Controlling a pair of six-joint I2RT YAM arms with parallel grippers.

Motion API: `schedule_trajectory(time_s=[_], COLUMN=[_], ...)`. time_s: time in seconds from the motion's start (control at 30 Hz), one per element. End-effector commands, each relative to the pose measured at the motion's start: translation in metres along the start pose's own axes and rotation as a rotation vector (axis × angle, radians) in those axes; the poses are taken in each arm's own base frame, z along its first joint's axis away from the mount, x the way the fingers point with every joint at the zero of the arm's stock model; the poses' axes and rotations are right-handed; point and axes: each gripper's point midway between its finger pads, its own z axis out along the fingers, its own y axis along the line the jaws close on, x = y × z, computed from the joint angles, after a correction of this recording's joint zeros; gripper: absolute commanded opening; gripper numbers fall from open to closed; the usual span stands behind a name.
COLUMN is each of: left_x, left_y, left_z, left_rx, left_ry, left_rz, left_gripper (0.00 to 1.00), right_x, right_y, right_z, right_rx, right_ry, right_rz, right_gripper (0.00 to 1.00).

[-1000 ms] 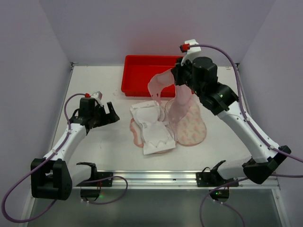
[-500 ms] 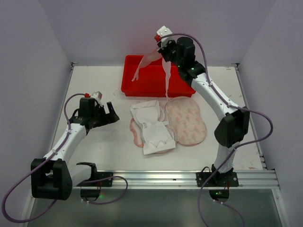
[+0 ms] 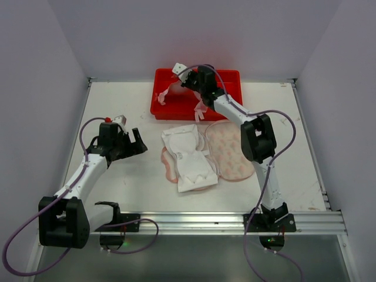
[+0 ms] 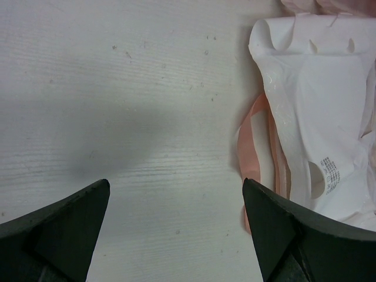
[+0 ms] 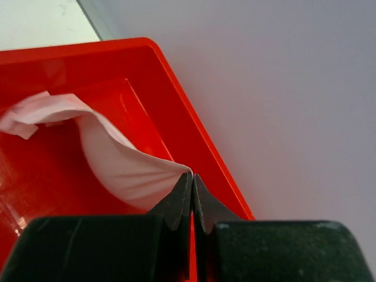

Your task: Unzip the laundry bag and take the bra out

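The left end effector [image 3: 138, 141] hovers low over the pale, faintly wood-grained bench [image 3: 117, 182], its two black wedge-shaped fingers spread wide with nothing between them. Just ahead of it and off to its right lies the peanut-shaped padded fabric laundry bag [image 3: 191, 158], cream with a salmon-pink print, unzipped and spread flat on the bench. In the left wrist view a separate smooth white item lies on the bag beyond the right fingertip, with scalloped cut-outs along its edge and a small printed label. The thin pink zip rim [image 4: 249, 141] curls in loose, soft loops beside it. The bag's other half, farther from this end effector, is a rounded lobe of printed padded fabric.

The right end effector [image 3: 189, 84] reaches over the glossy red rectangular plastic tray [image 3: 232, 73] at the far side of the bench. Its black fingers are pressed tight together, pinching an edge of the soft white to pale-pink fabric bra [image 5: 117, 164]. From the fingertips the bra hangs down into the tray: one rounded cup curves smoothly below them, and a crumpled end rests on the tray's shiny floor. The opened laundry bag lies apart from this end effector, behind it on the bench, outside the tray's near rim
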Motion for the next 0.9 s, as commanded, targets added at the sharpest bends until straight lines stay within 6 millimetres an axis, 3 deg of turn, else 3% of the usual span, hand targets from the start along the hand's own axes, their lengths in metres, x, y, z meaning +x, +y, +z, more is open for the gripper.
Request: schedule_trajectory(time_s=[0.0, 0.1, 0.3, 0.4, 0.5, 0.6, 0.73, 0.87], left_x=[-0.01, -0.01, -0.009, -0.009, -0.008, -0.009, -0.009, -0.009], left_y=[0.002, 0.002, 0.003, 0.004, 0.004, 0.003, 0.003, 0.002], left_z=[0.001, 0.002, 0.002, 0.002, 0.002, 0.002, 0.002, 0.001], left_rx=[-0.002, -0.005, -0.011, -0.012, -0.013, -0.008, -0.007, -0.003], left_ry=[-0.038, -0.036, -0.033, -0.034, -0.031, -0.032, -0.035, -0.035], left_rz=[0.022, 0.019, 0.02, 0.02, 0.019, 0.02, 0.021, 0.021], left_gripper=[0.98, 0.98, 0.98, 0.98, 0.98, 0.98, 0.98, 0.98], right_x=[-0.024, -0.03, -0.075, -0.086, -0.083, -0.058, -0.016, 0.011], right_y=[-0.044, -0.068, -0.122, -0.134, -0.136, -0.11, -0.058, -0.011], right_z=[0.0, -0.007, -0.033, -0.043, -0.046, -0.036, -0.021, -0.013], right_rx=[0.167, 0.224, 0.339, 0.359, 0.389, 0.323, 0.192, 0.095], right_ry=[-0.101, -0.116, -0.175, -0.188, -0.177, -0.139, -0.078, -0.023], right_rz=[-0.092, -0.107, -0.259, -0.323, -0.371, -0.39, -0.336, -0.282], right_gripper=[0.0, 0.0, 0.0, 0.0, 0.0, 0.0, 0.0, 0.02])
